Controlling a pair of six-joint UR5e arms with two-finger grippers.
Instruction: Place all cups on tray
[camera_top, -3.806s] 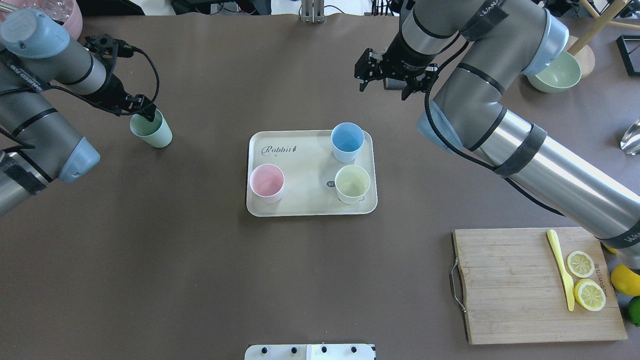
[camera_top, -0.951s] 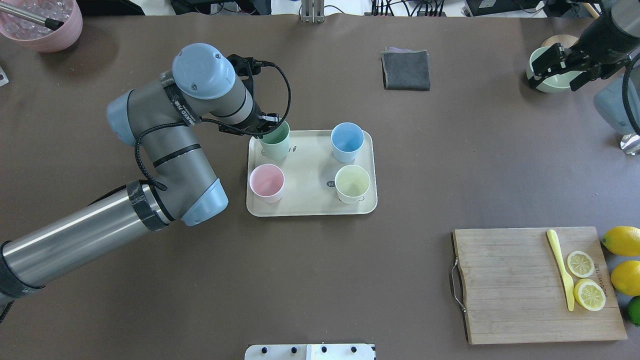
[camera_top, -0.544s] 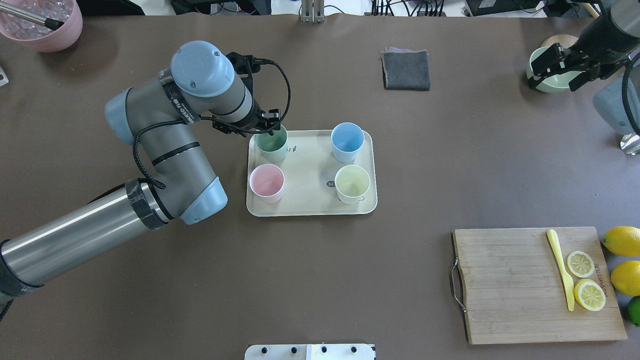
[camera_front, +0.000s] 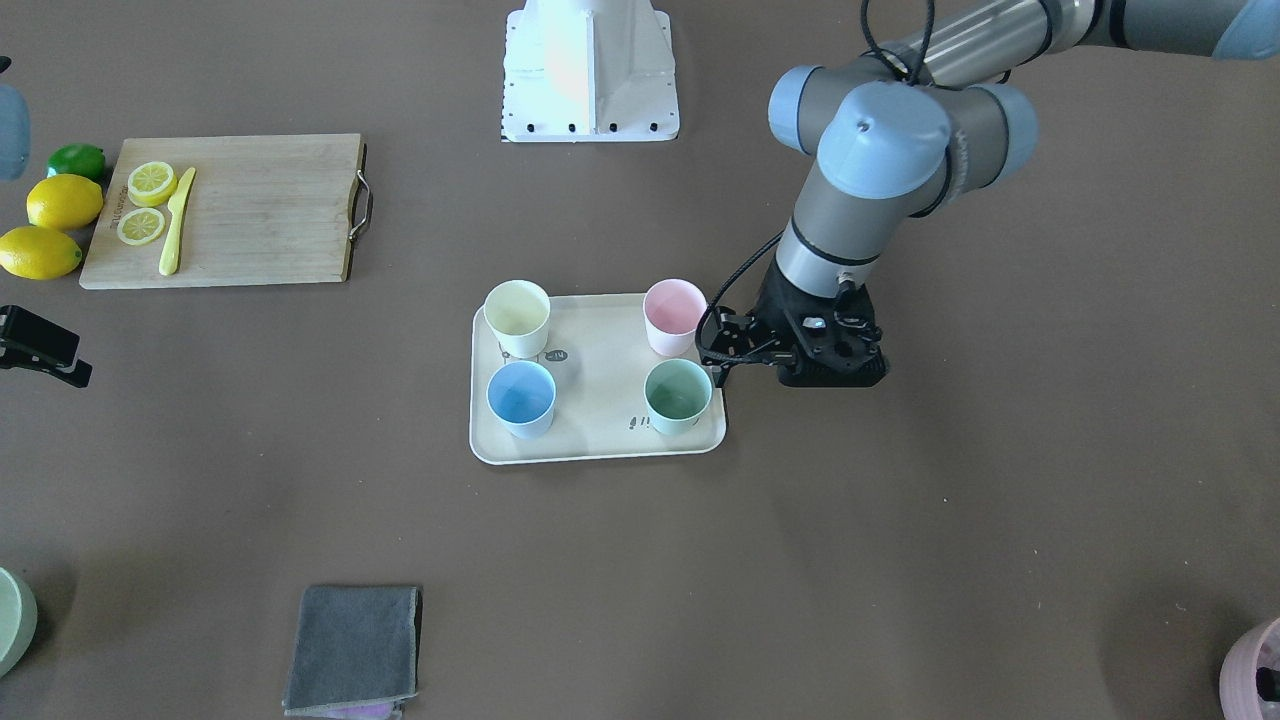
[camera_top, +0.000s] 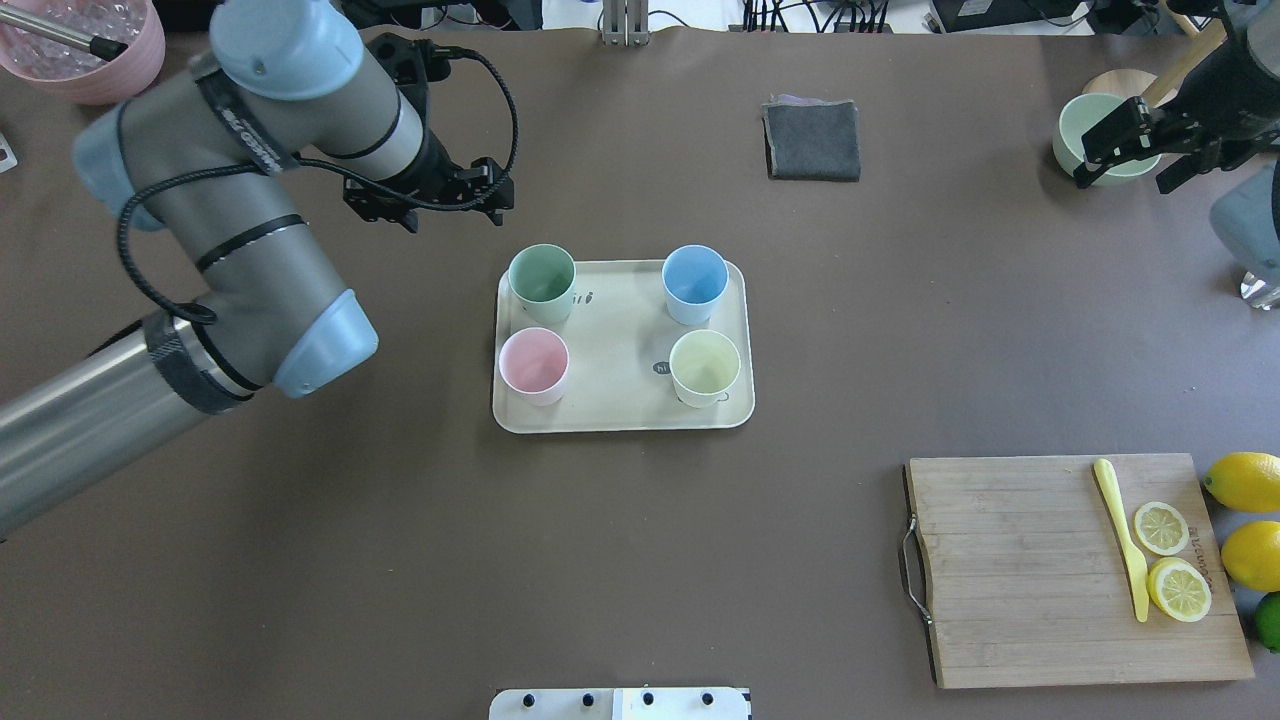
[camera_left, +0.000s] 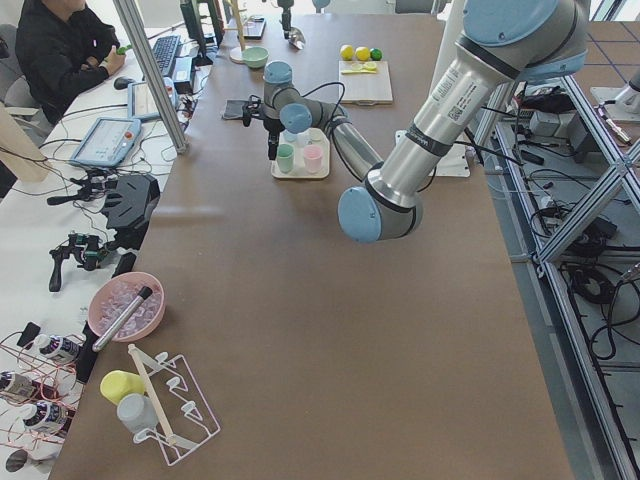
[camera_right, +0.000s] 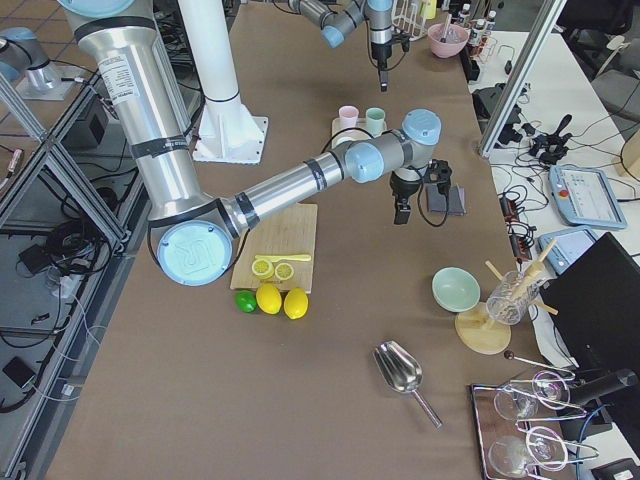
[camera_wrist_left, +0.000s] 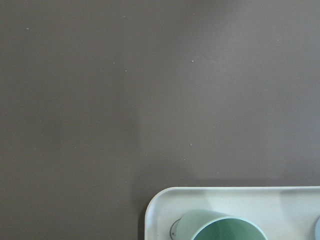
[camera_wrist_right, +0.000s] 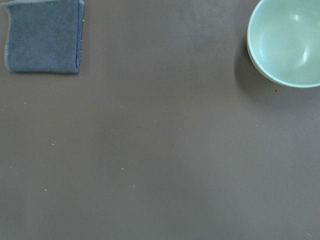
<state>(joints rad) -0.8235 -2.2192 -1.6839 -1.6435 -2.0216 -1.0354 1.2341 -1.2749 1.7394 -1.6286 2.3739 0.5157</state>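
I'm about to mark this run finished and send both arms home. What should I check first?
1. Four cups on the tray, inside its rim: ok; green cup, blue cup, pink cup and yellow cup all stand on it.
2. Cups upright, apart from each other: ok.
3. Left gripper clear of the green cup: ok; jaws open, empty, over bare table beyond the tray's corner.
4. Right gripper empty: ok; jaws open, by the mint bowl.
5. No cup left elsewhere: cannot tell; two cup-like things sit by a wire rack at the table's left end.
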